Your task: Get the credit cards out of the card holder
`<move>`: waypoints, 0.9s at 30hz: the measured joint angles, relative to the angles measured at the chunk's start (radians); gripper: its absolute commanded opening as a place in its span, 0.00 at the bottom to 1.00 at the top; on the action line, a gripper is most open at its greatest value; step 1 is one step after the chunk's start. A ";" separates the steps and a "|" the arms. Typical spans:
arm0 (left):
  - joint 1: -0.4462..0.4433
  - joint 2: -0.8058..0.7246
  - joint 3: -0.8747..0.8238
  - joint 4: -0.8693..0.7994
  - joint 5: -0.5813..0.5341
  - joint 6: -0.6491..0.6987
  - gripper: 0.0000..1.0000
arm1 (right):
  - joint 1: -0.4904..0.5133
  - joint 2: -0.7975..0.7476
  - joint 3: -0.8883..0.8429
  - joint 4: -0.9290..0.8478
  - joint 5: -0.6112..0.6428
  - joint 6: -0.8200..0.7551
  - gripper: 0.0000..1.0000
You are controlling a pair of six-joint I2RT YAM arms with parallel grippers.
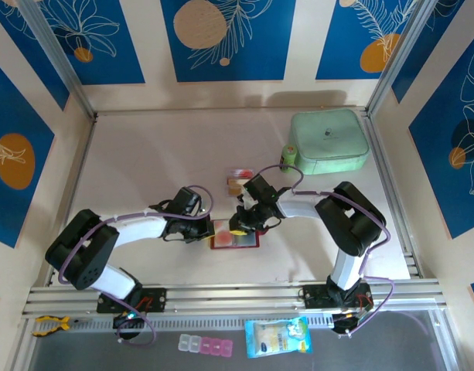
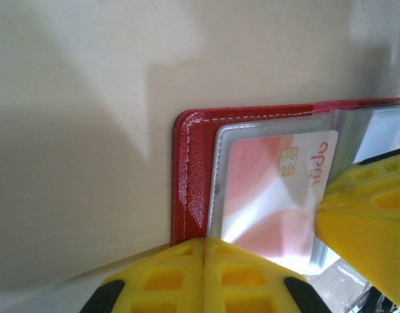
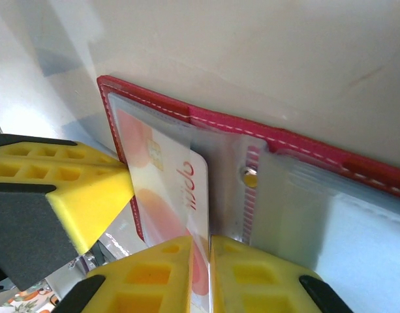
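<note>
A red card holder (image 1: 235, 240) lies open and flat on the pale worktop (image 1: 144, 154), near the middle and close to the near edge. The left gripper (image 2: 204, 274) is closed with the holder's left edge between its yellow fingers. The right gripper (image 3: 209, 270) comes in from the right and has its part-open fingers around the edge of a red-and-white card (image 3: 164, 195), which sits partly in a clear sleeve on the holder's left half. A mint-green case (image 1: 329, 141) rests at the far right.
</note>
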 measured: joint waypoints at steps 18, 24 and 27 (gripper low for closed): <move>0.000 0.000 0.000 -0.003 -0.001 0.000 0.00 | -0.007 0.000 -0.034 0.068 -0.033 0.019 0.07; 0.000 0.000 0.000 -0.005 -0.001 0.000 0.00 | -0.019 -0.025 -0.056 0.083 -0.037 0.018 0.01; 0.000 0.000 0.000 -0.005 -0.001 0.000 0.00 | -0.029 -0.040 -0.069 0.085 -0.037 0.018 0.00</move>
